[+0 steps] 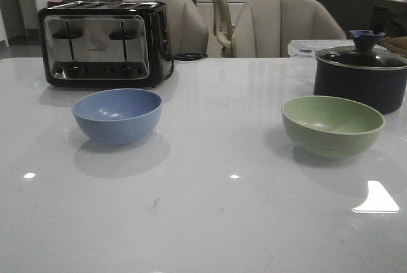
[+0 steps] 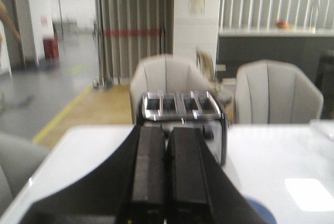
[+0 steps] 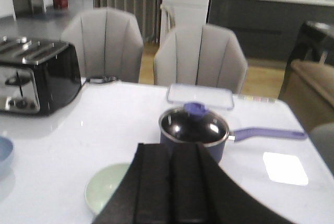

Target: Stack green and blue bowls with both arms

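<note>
The blue bowl (image 1: 117, 115) stands upright on the left of the white table, in front of the toaster. The green bowl (image 1: 332, 125) stands apart from it on the right, in front of the dark pot. Neither gripper shows in the front view. In the left wrist view my left gripper (image 2: 167, 132) is shut with nothing in it, high above the table, and a sliver of the blue bowl (image 2: 263, 214) peeks out beside it. My right gripper (image 3: 174, 150) is shut and empty too, above the green bowl (image 3: 107, 186), which it partly hides.
A black and chrome toaster (image 1: 105, 44) stands at the back left. A dark lidded pot (image 1: 360, 76) with a blue knob and long handle (image 3: 269, 133) sits at the back right, a clear lidded box (image 3: 200, 96) behind it. Grey chairs (image 1: 286, 28) line the far edge.
</note>
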You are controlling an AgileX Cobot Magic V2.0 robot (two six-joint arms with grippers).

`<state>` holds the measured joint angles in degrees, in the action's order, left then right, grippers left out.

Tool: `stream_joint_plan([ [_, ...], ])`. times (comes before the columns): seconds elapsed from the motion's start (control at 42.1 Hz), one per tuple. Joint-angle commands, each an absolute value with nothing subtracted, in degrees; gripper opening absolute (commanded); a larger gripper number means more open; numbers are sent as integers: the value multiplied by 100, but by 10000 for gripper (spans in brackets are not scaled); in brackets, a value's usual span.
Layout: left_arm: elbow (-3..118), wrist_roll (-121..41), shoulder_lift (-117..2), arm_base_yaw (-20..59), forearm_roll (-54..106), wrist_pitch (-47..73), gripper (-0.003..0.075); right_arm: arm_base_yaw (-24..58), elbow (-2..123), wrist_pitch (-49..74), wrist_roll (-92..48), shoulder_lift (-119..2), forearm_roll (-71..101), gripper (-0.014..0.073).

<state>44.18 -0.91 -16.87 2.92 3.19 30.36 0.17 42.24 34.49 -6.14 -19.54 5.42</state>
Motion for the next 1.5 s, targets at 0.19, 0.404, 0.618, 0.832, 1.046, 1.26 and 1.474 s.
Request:
stream_joint_plan([
  [0.19, 4477, -42, -2415, 317, 559, 3604, 102, -11, 4295, 3831, -627, -3203, 527, 34],
  [0.404, 4192, -42, -2647, 317, 546, 3560, 102, -11, 4278, 3929, -627, -3938, 527, 34],
  [0.618, 4077, -42, -2742, 317, 440, 3569, 314, -11, 4278, 3917, -627, -4221, 527, 227],
  [0.832, 4077, -42, -2742, 317, 406, 3569, 565, -11, 4278, 3891, -627, -4221, 527, 555],
  [1.046, 4077, -42, -2742, 317, 406, 3569, 564, -11, 4278, 3891, -627, -4221, 527, 558],
  [1.26, 4077, -52, -2742, 317, 406, 3569, 564, -11, 4278, 3907, -627, -4221, 527, 558],
  [1.474, 4077, -141, -2742, 495, 406, 3558, 564, -11, 4376, 3754, -585, -4406, 771, 558],
])
